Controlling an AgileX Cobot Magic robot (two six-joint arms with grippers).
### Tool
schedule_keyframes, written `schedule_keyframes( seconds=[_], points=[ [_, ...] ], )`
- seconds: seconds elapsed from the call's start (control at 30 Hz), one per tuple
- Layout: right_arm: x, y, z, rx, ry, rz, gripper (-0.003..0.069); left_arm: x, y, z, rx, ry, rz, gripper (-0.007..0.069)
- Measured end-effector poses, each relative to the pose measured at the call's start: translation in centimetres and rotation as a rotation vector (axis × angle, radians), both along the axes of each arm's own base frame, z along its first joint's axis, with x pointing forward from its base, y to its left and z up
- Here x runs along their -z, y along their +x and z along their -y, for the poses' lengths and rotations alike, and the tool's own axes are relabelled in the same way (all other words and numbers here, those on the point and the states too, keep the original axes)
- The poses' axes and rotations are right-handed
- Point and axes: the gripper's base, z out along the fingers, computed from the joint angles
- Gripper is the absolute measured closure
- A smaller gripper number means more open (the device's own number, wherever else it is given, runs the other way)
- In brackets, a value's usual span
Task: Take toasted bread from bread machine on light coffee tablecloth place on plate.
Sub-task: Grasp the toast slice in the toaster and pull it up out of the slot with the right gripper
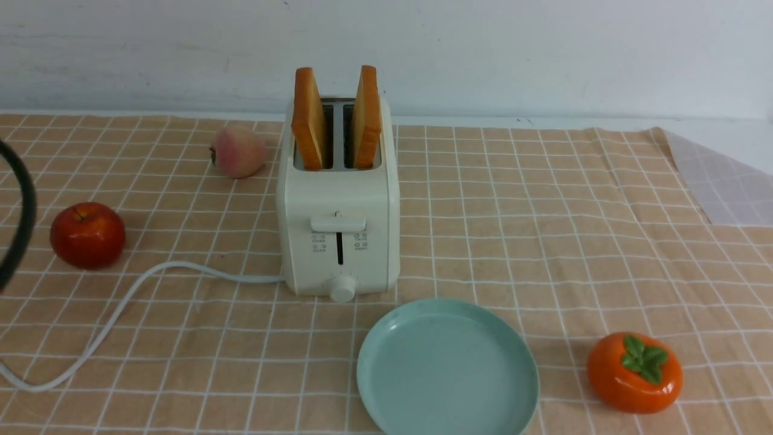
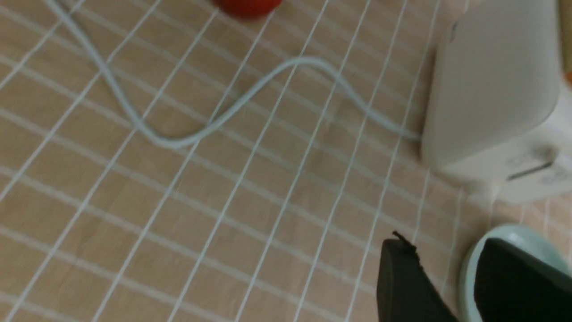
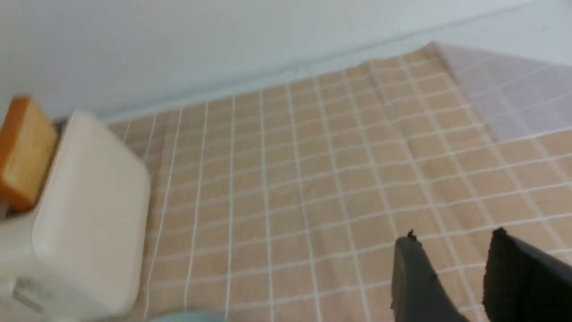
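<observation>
Two slices of toasted bread point(image 1: 310, 119) point(image 1: 367, 116) stand upright in the slots of the cream-white bread machine point(image 1: 338, 205) on the light coffee tablecloth point(image 1: 513, 229). The teal plate point(image 1: 447, 370) lies empty just in front of it, a little to the right. In the left wrist view my left gripper point(image 2: 444, 250) hangs open and empty above the cloth beside the plate's rim point(image 2: 467, 273), left of the bread machine point(image 2: 491, 85). In the right wrist view my right gripper point(image 3: 451, 237) is open and empty over bare cloth, right of the bread machine point(image 3: 89, 210); one slice of toast point(image 3: 24, 152) shows there.
A red apple point(image 1: 87, 234) sits at the left and a peach point(image 1: 238, 151) behind the toaster's left side. An orange persimmon point(image 1: 634, 372) lies at the front right. The white cord point(image 1: 121, 308) curves across the left cloth. A black cable loop point(image 1: 21, 211) shows at the left edge.
</observation>
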Motion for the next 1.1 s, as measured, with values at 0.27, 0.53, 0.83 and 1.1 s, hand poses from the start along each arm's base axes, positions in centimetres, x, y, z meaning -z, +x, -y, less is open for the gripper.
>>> schedule_keyframes(
  seconds=[0.27,0.53,0.83,1.1],
  points=[
    [1.5,5.0,-7.1,-0.222,-0.013,-0.174,0.0419,1.1,-2.2,1.4,0.284,0.042,-0.203,0.0386],
    [-2.6,8.5,-12.3,-0.387,0.044,-0.249,0.0419,0.6,-3.5,2.3,0.378,-0.014,-0.152,0.0386],
    [-5.0,15.2,-18.1,-0.545,0.092,-0.227,0.041,0.2,-4.0,4.3,0.598,0.0,-0.081,0.0386],
    [-1.5,20.9,-21.2,-0.541,0.026,-0.22,0.0242,-0.6,-3.2,4.5,0.562,-0.025,0.033,0.0386]
  ],
)
